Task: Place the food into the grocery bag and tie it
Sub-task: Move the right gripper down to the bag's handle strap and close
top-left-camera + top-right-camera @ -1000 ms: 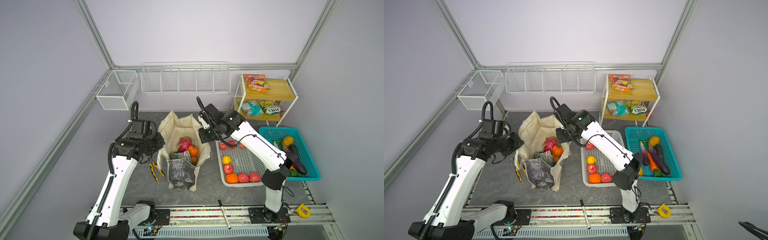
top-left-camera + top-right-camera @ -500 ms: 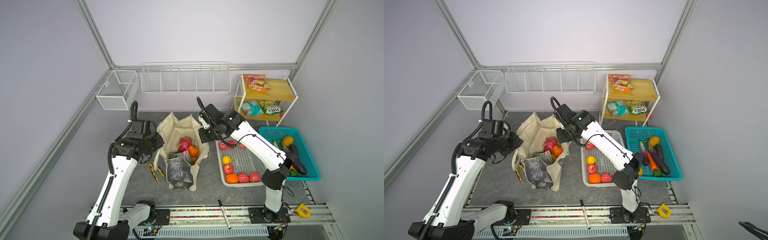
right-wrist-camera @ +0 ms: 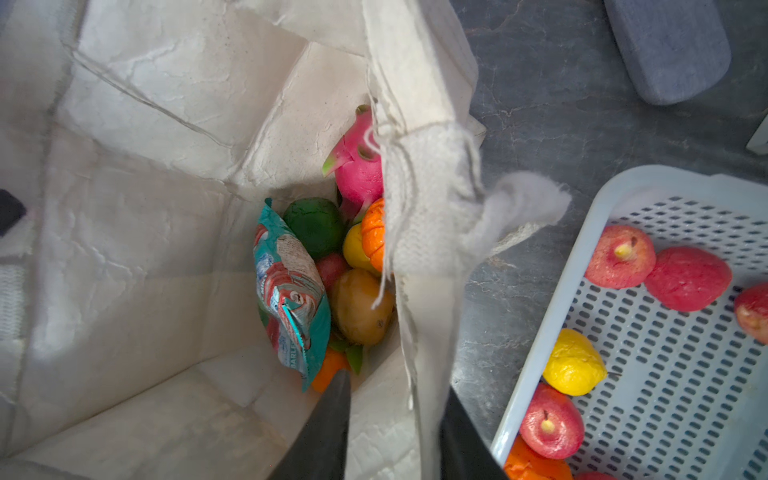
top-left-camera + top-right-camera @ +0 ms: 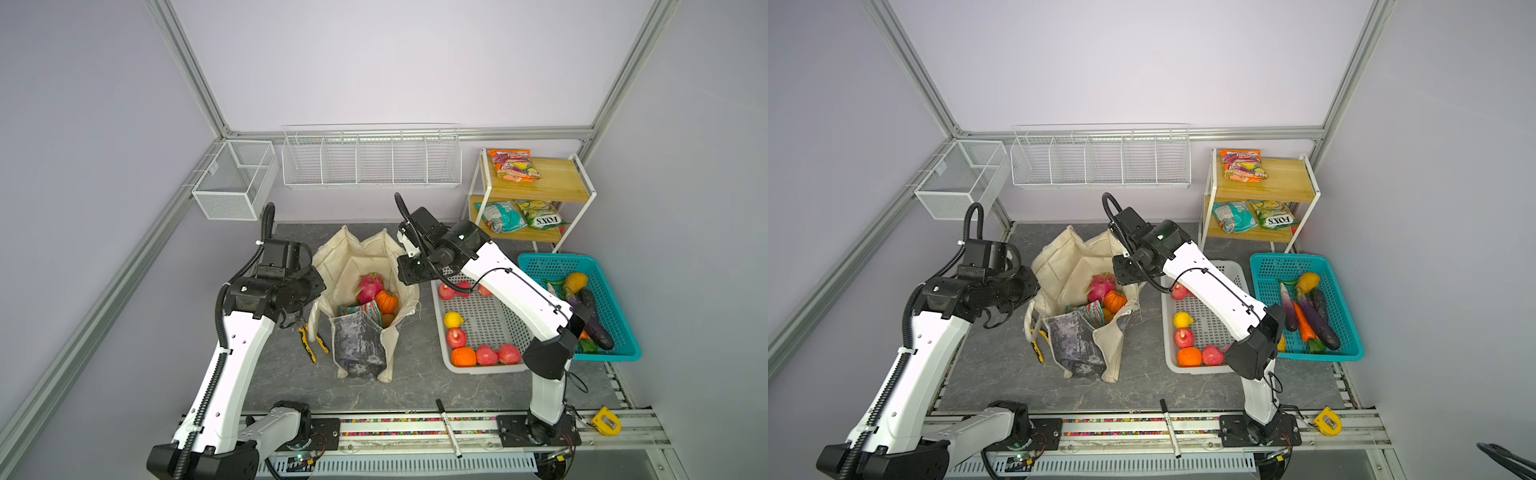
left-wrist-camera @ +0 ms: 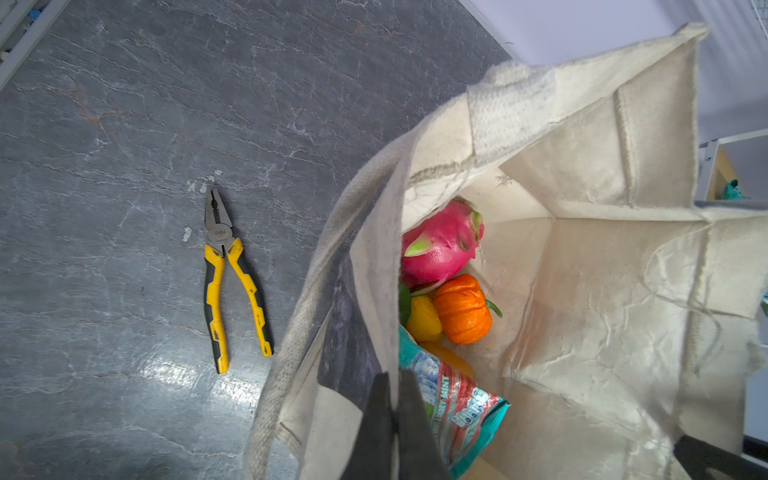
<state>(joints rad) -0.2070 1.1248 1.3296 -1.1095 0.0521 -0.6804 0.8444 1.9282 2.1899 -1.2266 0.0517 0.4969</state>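
**Both top views.** The grocery bag (image 4: 353,266) stands mouth-up on the dark surface (image 4: 291,374) between my two arms. Its marbled panel (image 4: 357,345) is turned toward the front rail. Inside I see a pink dragon fruit (image 4: 370,286) with a small orange pumpkin (image 4: 386,301) touching it. A teal snack packet (image 3: 291,291) leans against a green vegetable (image 3: 316,226), with yellow, red and brownish pieces packed around them.

**Left wrist view.** My left end effector (image 5: 393,374) is pinched narrow on the bag's rim. The cloth edge runs straight in between its fingers (image 5: 374,424), just beside one loop handle (image 5: 316,291). Yellow-handled pliers (image 5: 219,232) lie on the surface near the bag, not touching it.

**Right wrist view.** My right end effector (image 3: 397,386) stands parted, with one finger inside the bag and one outside. The bag's wall hangs loose in the gap, and I see no squeeze on the cloth.

**Right of the bag.** A white perforated basket (image 4: 482,324) holds red apples (image 4: 486,355), an orange (image 4: 463,356) and a lemon (image 4: 453,320). Just beyond it sits a teal basket (image 4: 540,266) of long vegetables. A grey case (image 3: 669,50) lies on the surface near the white basket.
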